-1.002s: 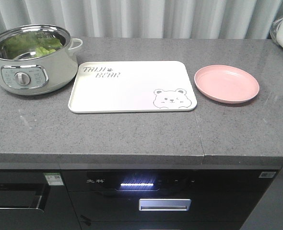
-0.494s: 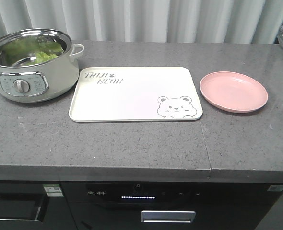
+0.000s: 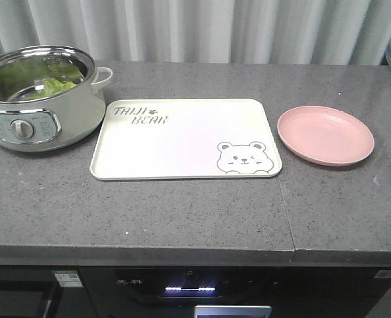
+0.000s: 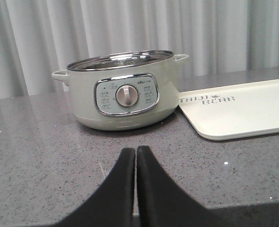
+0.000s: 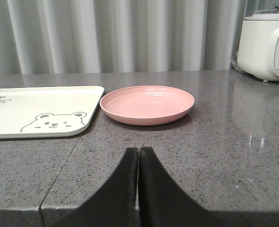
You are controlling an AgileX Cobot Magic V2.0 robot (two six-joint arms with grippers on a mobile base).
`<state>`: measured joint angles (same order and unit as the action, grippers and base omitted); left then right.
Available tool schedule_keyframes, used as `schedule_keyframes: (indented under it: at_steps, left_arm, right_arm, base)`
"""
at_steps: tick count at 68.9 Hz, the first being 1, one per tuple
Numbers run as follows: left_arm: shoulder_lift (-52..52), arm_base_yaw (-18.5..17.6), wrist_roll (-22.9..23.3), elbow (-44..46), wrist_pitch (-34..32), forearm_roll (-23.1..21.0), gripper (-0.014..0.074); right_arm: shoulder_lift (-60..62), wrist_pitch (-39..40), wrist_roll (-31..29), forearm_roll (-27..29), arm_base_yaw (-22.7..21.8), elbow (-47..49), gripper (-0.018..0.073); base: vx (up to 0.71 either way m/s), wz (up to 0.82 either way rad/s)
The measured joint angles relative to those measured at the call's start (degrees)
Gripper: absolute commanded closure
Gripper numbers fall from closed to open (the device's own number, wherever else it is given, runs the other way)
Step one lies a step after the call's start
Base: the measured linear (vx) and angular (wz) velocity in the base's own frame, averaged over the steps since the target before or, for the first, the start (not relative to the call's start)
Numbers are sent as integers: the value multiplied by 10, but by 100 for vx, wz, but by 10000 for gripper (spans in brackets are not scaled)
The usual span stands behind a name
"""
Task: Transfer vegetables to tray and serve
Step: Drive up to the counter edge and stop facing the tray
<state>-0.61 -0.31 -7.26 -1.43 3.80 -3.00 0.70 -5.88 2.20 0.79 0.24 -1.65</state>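
The lettuce (image 3: 55, 86) lies inside the pot (image 3: 73, 119) at the desk's (image 3: 182, 212) left edge, beside the tray (image 3: 182, 139); left claw (image 4: 135, 152) and right claw (image 5: 138, 152) are pinched closed.

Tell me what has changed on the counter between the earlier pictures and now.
Nothing was moved, taken or let go. Only the front view shifted: the pot, the tray and the pink plate sit lower in the picture together, and less of the cabinet front shows, so the camera probably moved. The lettuce stays in the pot. The left hand and right hand are shut, empty.
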Motion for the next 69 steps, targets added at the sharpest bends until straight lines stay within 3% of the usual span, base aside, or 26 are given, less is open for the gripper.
schedule_keyframes:
  at_steps: [69]
  left_arm:
    - [0, 0, 0, 0, 0, 0, 603]
  right_arm:
    - [0, 0, 0, 0, 0, 0, 563]
  base:
    - [5, 0]
